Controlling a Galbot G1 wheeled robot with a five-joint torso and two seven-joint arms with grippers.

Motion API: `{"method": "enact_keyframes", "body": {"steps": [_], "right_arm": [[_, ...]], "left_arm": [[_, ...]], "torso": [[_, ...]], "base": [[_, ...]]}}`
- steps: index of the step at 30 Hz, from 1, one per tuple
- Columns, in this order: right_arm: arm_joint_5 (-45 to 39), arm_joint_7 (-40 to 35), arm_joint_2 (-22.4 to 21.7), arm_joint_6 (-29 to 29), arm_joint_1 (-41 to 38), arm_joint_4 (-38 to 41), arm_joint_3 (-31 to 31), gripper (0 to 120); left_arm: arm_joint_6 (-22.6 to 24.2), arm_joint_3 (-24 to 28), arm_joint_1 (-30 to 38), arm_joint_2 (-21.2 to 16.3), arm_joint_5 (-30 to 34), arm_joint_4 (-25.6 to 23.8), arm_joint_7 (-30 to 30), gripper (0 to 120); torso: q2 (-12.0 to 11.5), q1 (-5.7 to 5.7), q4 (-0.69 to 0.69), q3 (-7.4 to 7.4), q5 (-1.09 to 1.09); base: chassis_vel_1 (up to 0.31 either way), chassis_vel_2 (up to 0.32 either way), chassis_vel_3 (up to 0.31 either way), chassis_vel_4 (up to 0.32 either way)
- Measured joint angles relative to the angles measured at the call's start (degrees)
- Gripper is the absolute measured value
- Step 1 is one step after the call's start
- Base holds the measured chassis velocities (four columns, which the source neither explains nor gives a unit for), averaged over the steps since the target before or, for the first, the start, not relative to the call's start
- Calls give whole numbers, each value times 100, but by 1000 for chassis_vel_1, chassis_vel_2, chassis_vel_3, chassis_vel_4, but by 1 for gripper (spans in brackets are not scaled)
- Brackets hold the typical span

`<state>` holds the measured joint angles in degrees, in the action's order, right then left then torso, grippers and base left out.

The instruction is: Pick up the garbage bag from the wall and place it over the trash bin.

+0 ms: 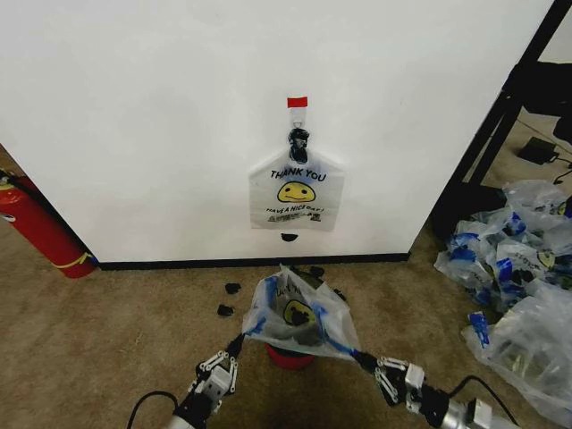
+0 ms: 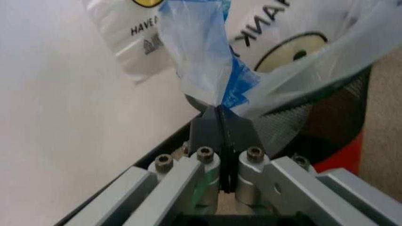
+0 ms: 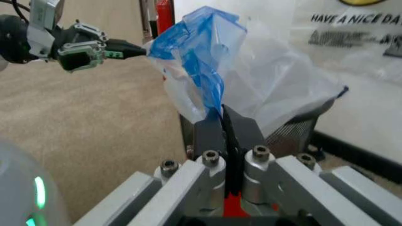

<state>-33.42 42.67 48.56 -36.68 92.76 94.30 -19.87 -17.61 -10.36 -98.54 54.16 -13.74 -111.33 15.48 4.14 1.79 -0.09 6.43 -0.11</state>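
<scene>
At the far left a long red fire extinguisher [image 1: 40,228] stands against the large plain white wall [image 1: 134,116], well clear of the work. Next comes the left pincer [image 1: 238,343], low over the tan carpet floor [image 1: 107,340]; its jaws are closed flat on a blue-printed corner of the thin see-through plastic garbage bag with blue patches and a yellow smiley [image 1: 298,315], and the left wrist view shows the film bunched right at the fingertips.

The bag hangs stretched between the two arms, directly above the small round red trash bin with a black rim [image 1: 290,358], whose red side just peeks out beneath the plastic. Above it on the wall, under a small red tape mark [image 1: 297,102], a flat white "THANK YOU" smiley bag [image 1: 296,190] hangs on its hook. The right pincer [image 1: 361,360] is likewise clamped on the opposite blue edge of the bag, as the right wrist view confirms. At the far right lies a heap of clear blue-printed bags [image 1: 518,277].

The picking step looks finished; the step in hand is fitting the bag over the bin. The next move would call for opening the left pincer to let go of its edge of the bag, while the right one keeps its grip firm.
</scene>
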Motion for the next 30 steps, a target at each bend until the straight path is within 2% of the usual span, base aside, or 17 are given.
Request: {"method": "enact_keyframes", "body": {"steps": [9, 16, 20, 25, 27, 30], "right_arm": [[101, -410, 473, -153, -165, -561, 303, 0], [-472, -1146, 852, -248, -562, -1003, 751, 0], [-618, -1131, 935, -281, -605, -1059, 822, 0], [-573, -875, 906, -350, -519, -892, 736, 0], [-562, -854, 902, -361, -507, -882, 718, 0], [-513, -763, 895, -405, -427, -825, 638, 0]], "left_arm": [[39, 8, 73, 93, -314, 428, 122, 0], [140, 17, 333, 181, -367, 932, 153, 0], [118, 16, 329, 131, -326, 907, 153, 0], [-2, -116, 0, -10, -262, -67, 154, 0], [-1, -134, -31, -22, -262, -176, 156, 0], [11, -210, -194, -139, -263, -700, 150, 10]], "torso": [[0, 0, -1, 0, 1], [0, 1, 0, 1, 0], [0, 1, 0, 1, 0], [0, 1, 0, 1, 0], [0, 1, 0, 1, -1], [0, 1, 0, 1, 0]], "base": [[0, 0, 0, 0], [0, 0, 0, 0], [0, 0, 0, 0], [0, 0, 0, 0], [0, 0, 0, 0], [0, 0, 0, 0]]}}
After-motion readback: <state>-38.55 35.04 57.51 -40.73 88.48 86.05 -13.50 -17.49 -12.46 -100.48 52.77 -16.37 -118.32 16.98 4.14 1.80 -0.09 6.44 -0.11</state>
